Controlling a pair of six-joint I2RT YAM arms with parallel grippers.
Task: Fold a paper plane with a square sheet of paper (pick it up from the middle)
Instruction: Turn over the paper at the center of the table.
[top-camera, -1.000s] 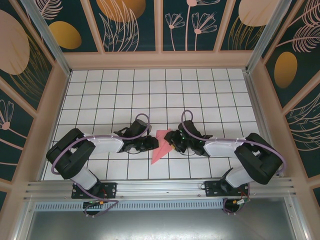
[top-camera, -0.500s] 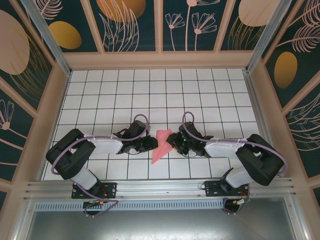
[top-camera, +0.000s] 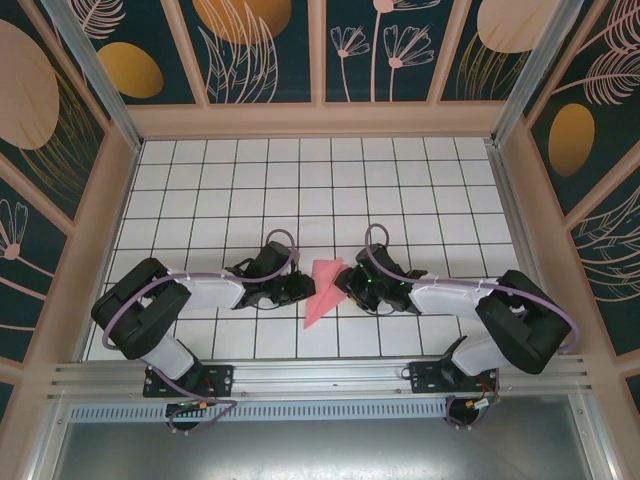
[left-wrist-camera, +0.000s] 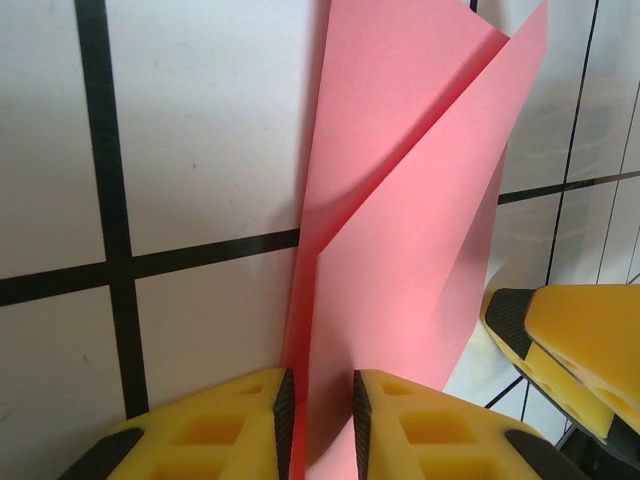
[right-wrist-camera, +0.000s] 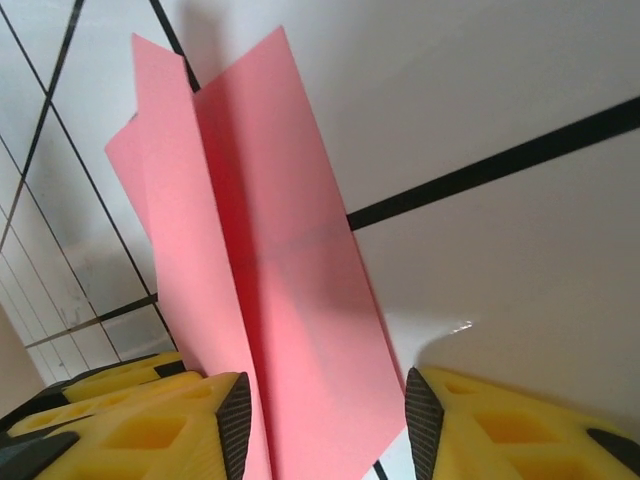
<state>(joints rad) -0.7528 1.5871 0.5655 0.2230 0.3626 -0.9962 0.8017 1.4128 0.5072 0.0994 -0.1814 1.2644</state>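
The pink-red sheet of paper (top-camera: 322, 290) is in the middle of the white tabletop (top-camera: 220, 190), near the front edge. It is folded into a long, thin shape. One end is pointed and aims at the front edge. The other end is wider and aims away and a little to the right.

The two arms lie low on the tabletop and reach in from both sides. The left claw (top-camera: 300, 288) is at the left side of the paper. The right claw (top-camera: 345, 283) is at the right side, a bit nearer the wide end.

In the left wrist view, the left claw (left-wrist-camera: 322, 415) has its two yellow fingers (left-wrist-camera: 240, 425) close together, with a small gap. A fold of the paper (left-wrist-camera: 420, 200) stands up on its edge in that gap. I cannot tell if the fingers pinch it tight. One of the right claw's fingers (left-wrist-camera: 580, 330) shows just beside the paper's other side.

In the right wrist view, the right claw (right-wrist-camera: 325, 430) has its fingers (right-wrist-camera: 150, 440) far apart. One flap of the paper (right-wrist-camera: 280, 290) stands up by the left black pad, and the other part lies flat on the tabletop and reaches to the other pad. I cannot tell if it squeezes the paper or just sits around it.

The fold is open like a book. Black lines (right-wrist-camera: 520, 155) cross the white tabletop under the paper.
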